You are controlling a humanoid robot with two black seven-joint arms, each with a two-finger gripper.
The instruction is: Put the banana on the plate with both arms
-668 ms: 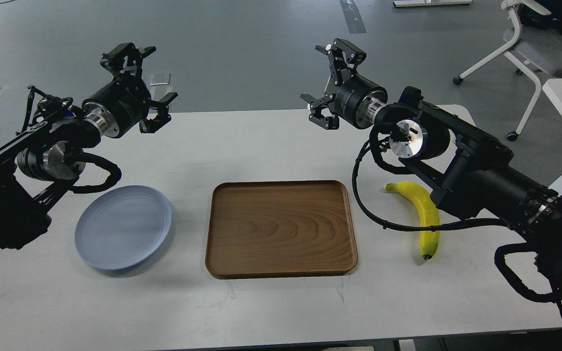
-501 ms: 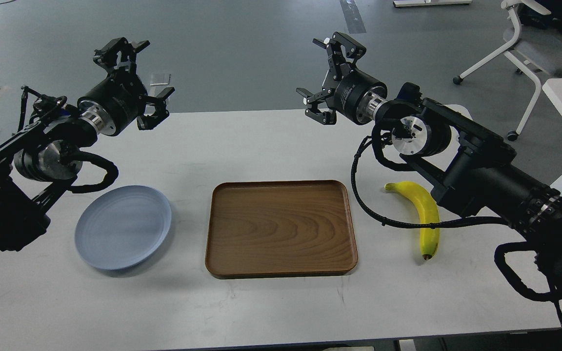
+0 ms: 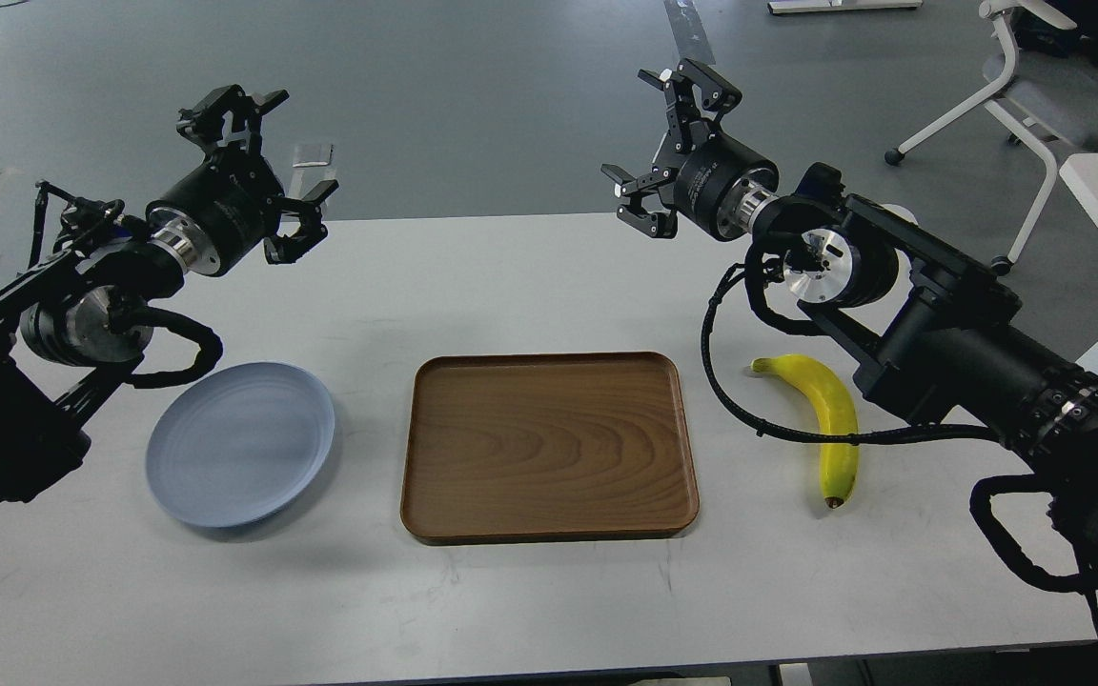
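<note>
Banana (image 3: 830, 424) lies on table, seemingly well apart from right claw (image 3: 668, 143).

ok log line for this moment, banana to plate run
banana: on table, right of tray | plate: empty, left of tray | left gripper: open, raised | right gripper: open, raised

Bright, even overhead light; soft shadows under the tray (image 3: 549, 448) at 6 o'clock; everything sharp, no glare.

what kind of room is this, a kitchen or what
Likely a lab or office, not a kitchen: bare grey floor, a wheeled office chair, and a plain white table.
</note>
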